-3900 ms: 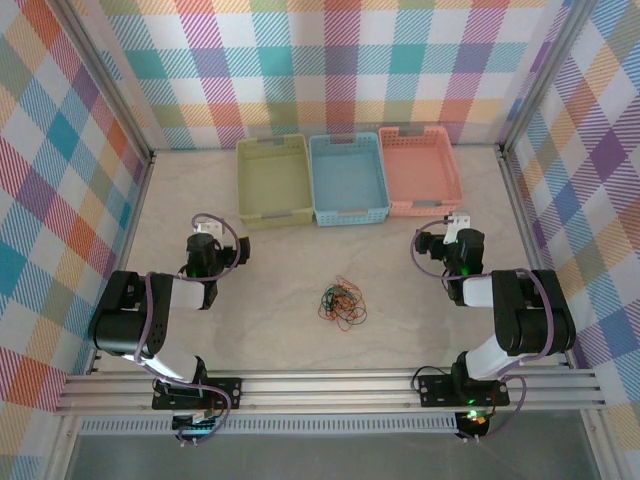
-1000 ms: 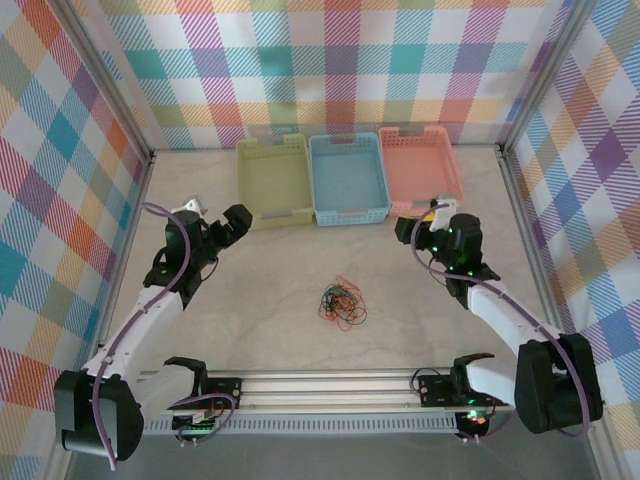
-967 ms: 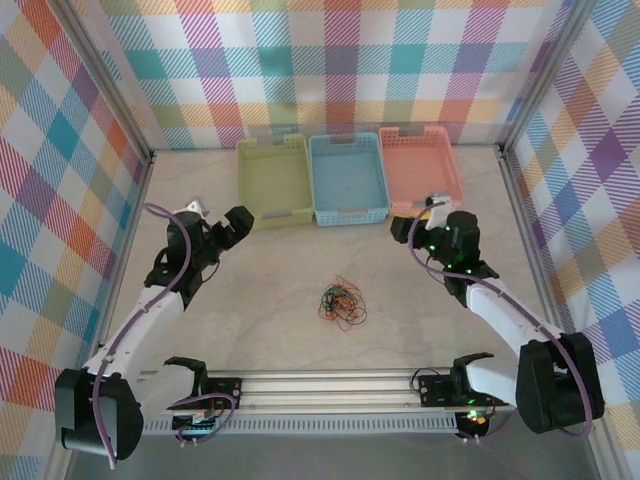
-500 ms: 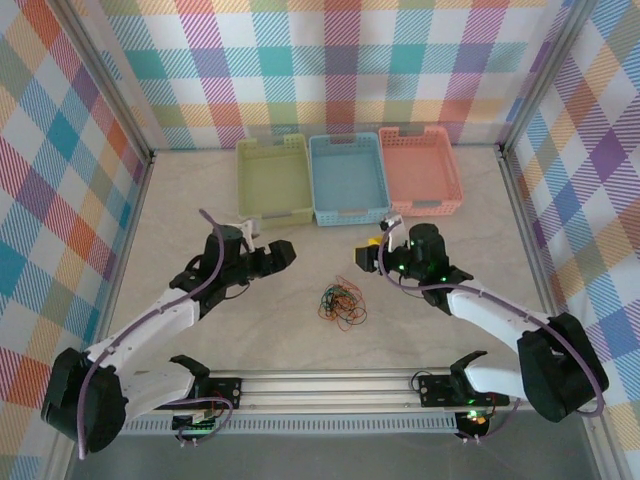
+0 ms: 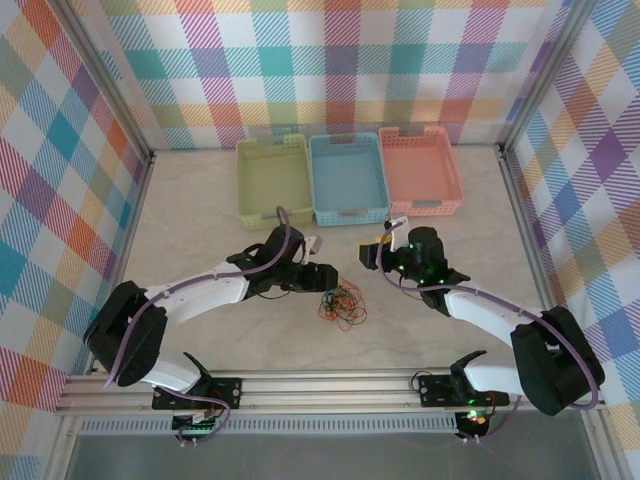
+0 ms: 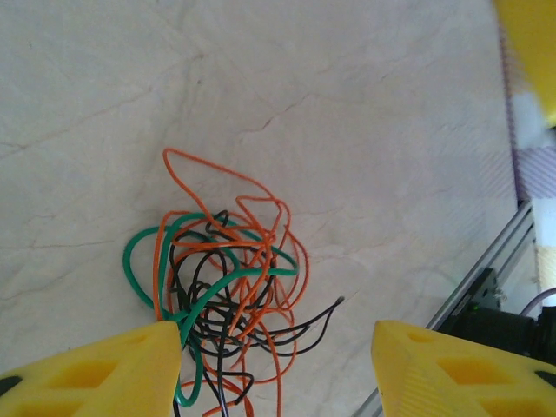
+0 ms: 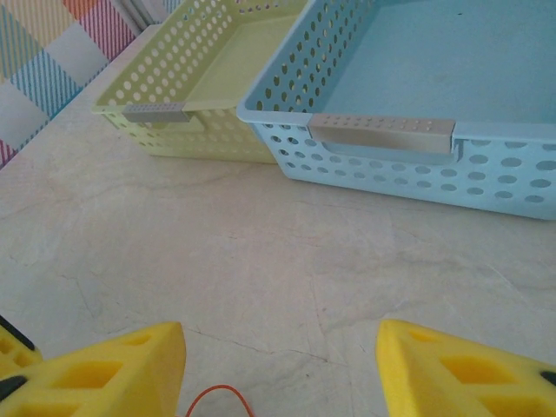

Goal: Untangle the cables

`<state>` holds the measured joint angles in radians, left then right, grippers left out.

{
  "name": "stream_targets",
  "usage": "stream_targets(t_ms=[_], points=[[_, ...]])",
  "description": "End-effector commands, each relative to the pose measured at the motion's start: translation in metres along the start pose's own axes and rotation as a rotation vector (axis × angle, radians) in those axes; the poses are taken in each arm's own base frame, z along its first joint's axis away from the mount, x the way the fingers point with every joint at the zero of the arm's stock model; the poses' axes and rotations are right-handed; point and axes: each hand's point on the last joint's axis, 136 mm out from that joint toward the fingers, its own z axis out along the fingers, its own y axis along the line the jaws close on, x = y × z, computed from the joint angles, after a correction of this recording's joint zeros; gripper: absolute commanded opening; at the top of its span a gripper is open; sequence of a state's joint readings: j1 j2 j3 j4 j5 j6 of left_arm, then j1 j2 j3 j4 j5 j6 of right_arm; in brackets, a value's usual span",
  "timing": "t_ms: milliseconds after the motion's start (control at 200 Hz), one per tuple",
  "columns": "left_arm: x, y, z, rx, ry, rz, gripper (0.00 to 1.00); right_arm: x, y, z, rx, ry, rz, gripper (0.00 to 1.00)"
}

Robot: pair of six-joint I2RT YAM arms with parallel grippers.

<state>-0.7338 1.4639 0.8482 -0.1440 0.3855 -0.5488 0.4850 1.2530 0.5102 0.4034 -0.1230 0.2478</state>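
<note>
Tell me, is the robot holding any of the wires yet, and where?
No, nothing is held. The left gripper has its jaws open over the cables, and the right gripper hangs open above bare table.

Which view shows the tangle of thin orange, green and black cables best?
Left wrist: the tangle of thin orange, green and black cables sits close and central, strands traceable. Top external shows it as a small, distant clump. Right wrist catches one orange loop at its bottom edge.
</note>
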Motion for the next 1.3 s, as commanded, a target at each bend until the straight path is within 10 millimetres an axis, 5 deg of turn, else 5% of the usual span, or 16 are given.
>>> stream_targets(t_ms=[0,140,535,890,1295], points=[[0.004,0.005,-0.001,-0.076,0.024,0.046,0.62,-0.005,0.001,-0.004,0.006,-0.033,-0.013,0.60],[0.010,0.020,0.003,-0.154,0.067,0.045,0.65,-0.001,-0.001,0.000,0.010,-0.021,-0.001,0.60],[0.029,0.014,0.032,-0.115,0.206,0.041,0.62,0.005,-0.006,0.006,0.029,0.001,0.012,0.60],[0.035,0.016,0.042,-0.118,0.238,0.038,0.46,0.005,-0.007,0.006,0.033,0.005,0.012,0.60],[0.023,0.021,0.034,-0.166,0.166,0.061,0.05,0.003,0.000,0.003,-0.002,-0.004,-0.013,0.59]])
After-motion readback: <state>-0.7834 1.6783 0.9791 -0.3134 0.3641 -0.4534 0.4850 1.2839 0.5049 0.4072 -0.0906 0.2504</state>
